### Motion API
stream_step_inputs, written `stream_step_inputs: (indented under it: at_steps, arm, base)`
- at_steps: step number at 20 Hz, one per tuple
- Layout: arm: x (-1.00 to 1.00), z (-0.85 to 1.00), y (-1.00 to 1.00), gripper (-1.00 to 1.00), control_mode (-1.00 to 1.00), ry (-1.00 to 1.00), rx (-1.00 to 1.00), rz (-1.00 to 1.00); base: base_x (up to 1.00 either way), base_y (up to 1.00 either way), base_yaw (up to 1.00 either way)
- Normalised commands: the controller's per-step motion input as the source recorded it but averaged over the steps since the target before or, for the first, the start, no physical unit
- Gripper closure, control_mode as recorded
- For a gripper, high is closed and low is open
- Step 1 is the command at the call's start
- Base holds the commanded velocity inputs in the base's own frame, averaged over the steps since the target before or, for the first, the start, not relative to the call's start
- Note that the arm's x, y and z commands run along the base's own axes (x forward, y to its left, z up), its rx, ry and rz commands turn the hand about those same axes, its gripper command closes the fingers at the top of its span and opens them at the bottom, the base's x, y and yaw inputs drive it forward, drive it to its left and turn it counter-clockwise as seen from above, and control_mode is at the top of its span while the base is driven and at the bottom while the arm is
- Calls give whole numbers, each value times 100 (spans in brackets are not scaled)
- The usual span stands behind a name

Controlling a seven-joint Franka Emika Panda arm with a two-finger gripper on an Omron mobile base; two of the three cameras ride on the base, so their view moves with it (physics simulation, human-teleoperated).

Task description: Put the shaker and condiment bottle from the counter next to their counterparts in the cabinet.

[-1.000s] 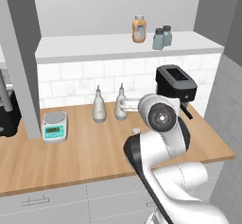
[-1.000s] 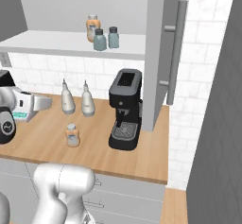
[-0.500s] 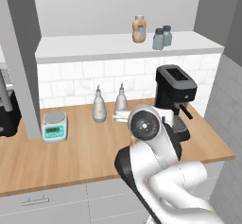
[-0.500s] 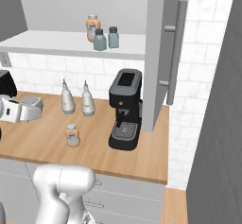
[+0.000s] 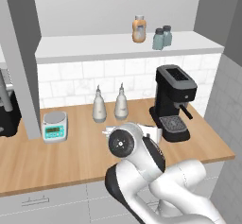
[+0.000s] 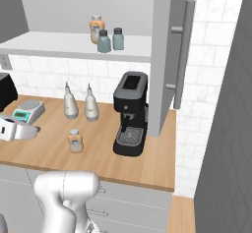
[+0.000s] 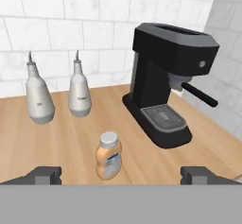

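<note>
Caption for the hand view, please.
Open gripper faces the condiment bottle standing on the counter, black coffee machine at right.

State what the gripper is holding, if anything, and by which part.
Nothing: the gripper is open, its fingertips apart, with the condiment bottle standing free on the counter.

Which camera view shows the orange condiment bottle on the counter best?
The hand view: the condiment bottle stands close and unblocked, cap and label visible. The right base view shows it small but whole on the counter. In the left base view the arm covers that spot.
</note>
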Motion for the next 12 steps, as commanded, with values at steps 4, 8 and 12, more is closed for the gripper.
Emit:
stream_step_inputs:
  at_steps: [4, 8, 12]
  arm:
    - [0, -53, -12, -100, -100, -7, 0, 0]
    - [0, -26, -11, -100, -100, -4, 0, 0]
    - [0, -21, -21, -100, -100, -6, 0, 0]
  base:
    - [0, 0, 0]
    - [0, 0, 0]
    - [0, 0, 0]
